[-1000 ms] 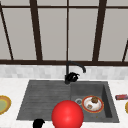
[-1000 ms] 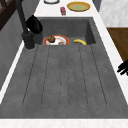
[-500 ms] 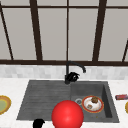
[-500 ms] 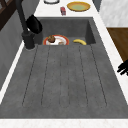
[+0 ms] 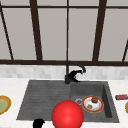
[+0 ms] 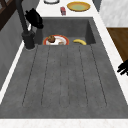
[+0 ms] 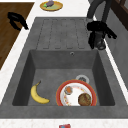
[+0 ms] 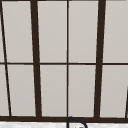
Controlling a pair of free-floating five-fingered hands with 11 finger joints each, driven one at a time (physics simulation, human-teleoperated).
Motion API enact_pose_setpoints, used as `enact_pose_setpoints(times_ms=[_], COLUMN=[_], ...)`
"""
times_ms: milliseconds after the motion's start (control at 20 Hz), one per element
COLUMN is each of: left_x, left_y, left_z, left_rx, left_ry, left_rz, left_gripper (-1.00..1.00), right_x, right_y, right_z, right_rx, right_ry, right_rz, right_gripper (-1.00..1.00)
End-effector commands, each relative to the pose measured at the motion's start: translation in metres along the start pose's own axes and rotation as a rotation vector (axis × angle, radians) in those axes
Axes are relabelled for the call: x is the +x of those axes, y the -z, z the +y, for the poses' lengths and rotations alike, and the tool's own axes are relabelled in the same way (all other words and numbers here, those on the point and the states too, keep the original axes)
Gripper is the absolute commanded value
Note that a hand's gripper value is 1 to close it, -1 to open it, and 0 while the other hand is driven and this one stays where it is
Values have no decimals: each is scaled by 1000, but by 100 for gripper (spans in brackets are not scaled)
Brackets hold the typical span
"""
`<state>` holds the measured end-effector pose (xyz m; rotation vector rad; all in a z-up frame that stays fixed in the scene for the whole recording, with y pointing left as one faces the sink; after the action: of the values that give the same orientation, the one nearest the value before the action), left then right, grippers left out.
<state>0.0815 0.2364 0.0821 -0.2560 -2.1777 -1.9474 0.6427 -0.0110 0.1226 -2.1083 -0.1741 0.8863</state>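
My right hand (image 5: 73, 75) is at the black faucet (image 5: 67, 75), just right of its upright; its fingers reach fairly straight up and right toward the spout's tip. The same hand (image 6: 34, 18) also appears in the left side view and, as hand (image 7: 99, 27), in the right side view. My left hand (image 5: 38, 123) hangs by the sink's front edge, left of centre, fingers relaxed and holding nothing; it also appears as hand (image 7: 17, 20). In the basin lie a red-rimmed plate (image 7: 75, 98) with food scraps and a banana (image 7: 38, 95).
A big red ball (image 5: 67, 115) sits at the sink's front edge in the front view. The ribbed drainboard (image 6: 65, 75) fills the sink's left half. A yellow plate (image 5: 3, 105) is on the left counter. A small red item (image 5: 121, 96) lies on the right counter.
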Motion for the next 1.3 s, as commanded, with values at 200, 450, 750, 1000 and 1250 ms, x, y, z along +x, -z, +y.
enact_pose_setpoints(times_ms=[200,450,750,1000,1250], left_x=[0,0,0,0,0], left_y=[0,0,0,0,0], left_z=[0,0,0,0,0], left_rx=[0,0,0,0,0], left_ry=[0,0,0,0,0], left_rz=[0,0,0,0,0], left_gripper=[0,0,0,0,0], right_x=[-26,-42,-59,-57,-55], right_y=[19,32,46,50,43], right_z=[-8,-9,-6,19,53], right_rx=[104,131,220,229,192], right_ry=[4,34,76,111,123], right_rz=[-72,-96,-137,-162,-201], right_gripper=[-100,-100,-100,-100,-100])
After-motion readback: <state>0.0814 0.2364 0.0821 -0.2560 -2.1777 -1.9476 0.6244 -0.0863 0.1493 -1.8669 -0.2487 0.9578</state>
